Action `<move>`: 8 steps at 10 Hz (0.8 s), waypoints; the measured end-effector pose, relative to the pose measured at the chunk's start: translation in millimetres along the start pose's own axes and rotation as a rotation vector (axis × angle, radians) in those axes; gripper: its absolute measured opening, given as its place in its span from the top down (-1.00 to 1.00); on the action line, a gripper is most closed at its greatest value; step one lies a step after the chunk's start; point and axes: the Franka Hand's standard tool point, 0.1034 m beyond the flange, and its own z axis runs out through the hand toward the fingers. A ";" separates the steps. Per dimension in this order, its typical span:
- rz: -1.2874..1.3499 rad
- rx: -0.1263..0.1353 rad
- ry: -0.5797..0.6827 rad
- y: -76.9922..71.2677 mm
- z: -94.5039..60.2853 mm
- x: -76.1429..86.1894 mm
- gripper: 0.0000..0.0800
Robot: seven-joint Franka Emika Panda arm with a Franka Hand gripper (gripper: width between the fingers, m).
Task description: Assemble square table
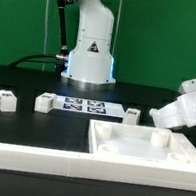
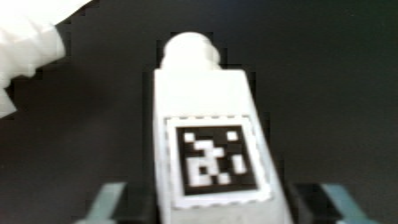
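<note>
On the counter [image 1: 28, 81], at the exterior view's right front: square slab [image 1: 144, 153]. Farther back, in a row from that view's left: first leg [image 1: 5, 98], second leg [image 1: 45, 104], marker board [image 1: 83, 107], third leg [image 1: 131, 115]. Fourth leg [image 2: 210, 120] between the fingers [image 2: 111, 203] of the claw [image 2: 219, 204].

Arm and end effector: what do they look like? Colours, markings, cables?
The arm is glossy white with rounded shells, black joints, a black triangle mark on its base, a blue glow beneath, and a black cable beside it. The end effector is white; its fingers look grey.
</note>
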 end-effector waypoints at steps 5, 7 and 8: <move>-0.032 0.006 -0.011 4.6 -9.4 -10.4 0.28; -0.073 0.014 -0.028 18.2 -32.4 -38.8 0.28; -0.085 0.022 -0.028 24.4 -35.2 -45.4 0.27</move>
